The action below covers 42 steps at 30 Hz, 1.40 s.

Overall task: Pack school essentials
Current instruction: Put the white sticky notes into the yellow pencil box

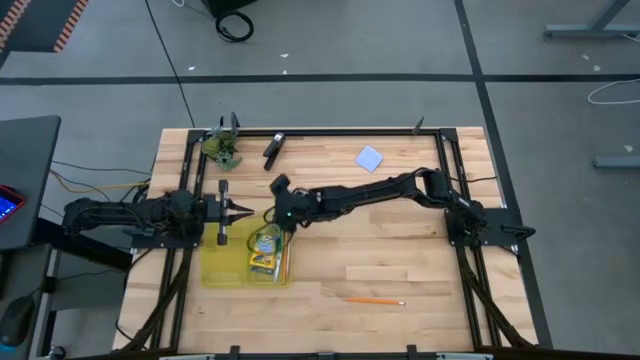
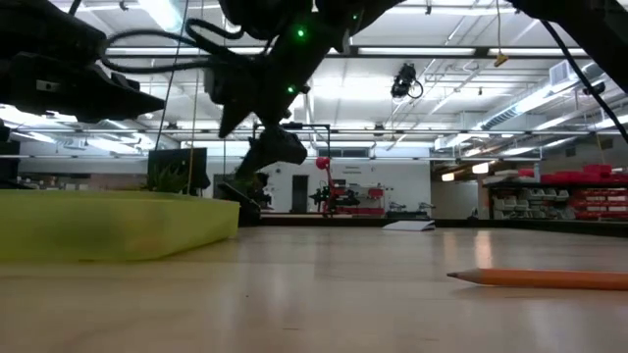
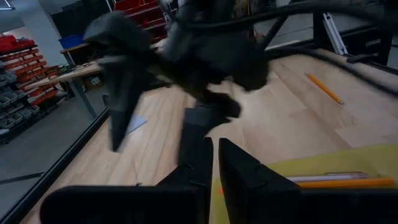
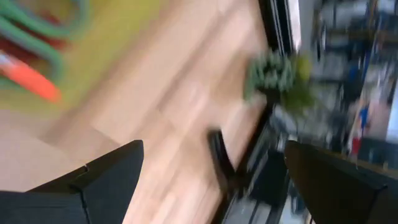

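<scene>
The desk is a pale butcher-block top of jointed wooden strips, framed by thin black rails. Near its left edge, about midway along, sits a shallow rectangular tray of translucent yellow plastic; from table height its wall reads as a smooth, matte, greenish-yellow band. Inside the tray lie the green-handled scissors, their looped handles rounded and glossy, next to the yellow crayon box and slim orange pencils against the tray's right wall. One more orange pencil, long and thin with a sharpened tip, lies loose on the bare wood towards the near edge, well apart from the tray. A pale blue square notepad, flat and thin, rests towards the far edge, right of centre. A black oblong tool lies near the far edge, and a green leafy clump stands close to the far left corner. The left arm reaches in level from the left edge, and the left gripper points along the desk just beyond the tray's far wall, its two dark wedge-shaped fingers drawn nearly together with only a narrow slit between them and nothing in their grasp. The right arm stretches from the right edge in a long, low, slightly bent line across the middle, and the right gripper hangs over the tray's far right corner, its jaws spread wide and empty.
</scene>
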Available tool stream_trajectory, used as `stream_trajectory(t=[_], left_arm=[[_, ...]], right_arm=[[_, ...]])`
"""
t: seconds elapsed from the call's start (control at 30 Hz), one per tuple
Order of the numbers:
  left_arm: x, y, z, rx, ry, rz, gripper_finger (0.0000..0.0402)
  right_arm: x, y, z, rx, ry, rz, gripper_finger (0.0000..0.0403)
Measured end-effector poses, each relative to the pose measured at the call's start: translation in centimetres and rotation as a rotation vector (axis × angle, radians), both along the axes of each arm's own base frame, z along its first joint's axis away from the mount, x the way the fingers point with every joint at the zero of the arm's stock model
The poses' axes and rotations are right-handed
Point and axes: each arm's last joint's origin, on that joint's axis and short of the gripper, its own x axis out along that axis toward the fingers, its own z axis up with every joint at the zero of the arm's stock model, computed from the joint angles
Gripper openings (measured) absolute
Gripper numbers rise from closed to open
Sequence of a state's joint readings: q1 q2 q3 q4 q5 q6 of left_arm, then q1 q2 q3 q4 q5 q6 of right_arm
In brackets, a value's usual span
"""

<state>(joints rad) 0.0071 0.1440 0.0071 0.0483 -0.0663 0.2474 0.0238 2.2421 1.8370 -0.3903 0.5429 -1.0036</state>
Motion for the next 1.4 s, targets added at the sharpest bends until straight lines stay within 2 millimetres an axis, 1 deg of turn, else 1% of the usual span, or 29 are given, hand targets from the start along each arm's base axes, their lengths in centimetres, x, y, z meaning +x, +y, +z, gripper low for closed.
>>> stream_trajectory(t=[0.1,0.3,0.4,0.6,0.73,0.83,1.03,1.17,1.23,1.4], left_arm=[[0.0,0.0,0.0,0.000,-0.001,0.000,0.0033],[0.0,0.0,0.0,0.000,0.000,0.001,0.0026],[0.0,0.0,0.0,0.000,-0.001,0.001,0.0027],[0.0,0.0,0.0,0.000,-0.001,0.001,0.0035],[0.0,0.0,0.0,0.000,0.001,0.000,0.0034],[0.0,0.0,0.0,0.000,0.001,0.000,0.0029],[0.0,0.0,0.0,0.000,0.000,0.000,0.0028],[0.0,0.0,0.0,0.000,0.001,0.000,0.0034],[0.0,0.0,0.0,0.000,0.001,0.000,0.0036],[0.0,0.0,0.0,0.000,0.000,0.000,0.0031]], right_arm=[[-0.5,-1.7,-0.3,0.009,0.019,-0.112,0.0395],[-1.8,-5.1,-1.0,0.070,0.079,-0.274,0.0391],[-2.5,-6.7,-0.8,0.102,0.091,-0.344,0.0383],[-4.5,-9.6,0.7,0.201,0.106,-0.468,0.0369],[-5.8,-12.0,1.8,0.333,0.060,-0.566,0.0367],[-6.7,-14.1,1.9,0.432,0.029,-0.647,0.0367],[-9.0,-18.6,1.0,0.648,-0.015,-0.849,0.0367],[-11.3,-21.6,0.5,0.858,-0.015,-0.991,0.0367],[-12.4,-22.8,-0.1,0.934,-0.018,-1.068,0.0367],[-15.3,-25.4,-1.0,1.060,-0.032,-1.275,0.0367]])
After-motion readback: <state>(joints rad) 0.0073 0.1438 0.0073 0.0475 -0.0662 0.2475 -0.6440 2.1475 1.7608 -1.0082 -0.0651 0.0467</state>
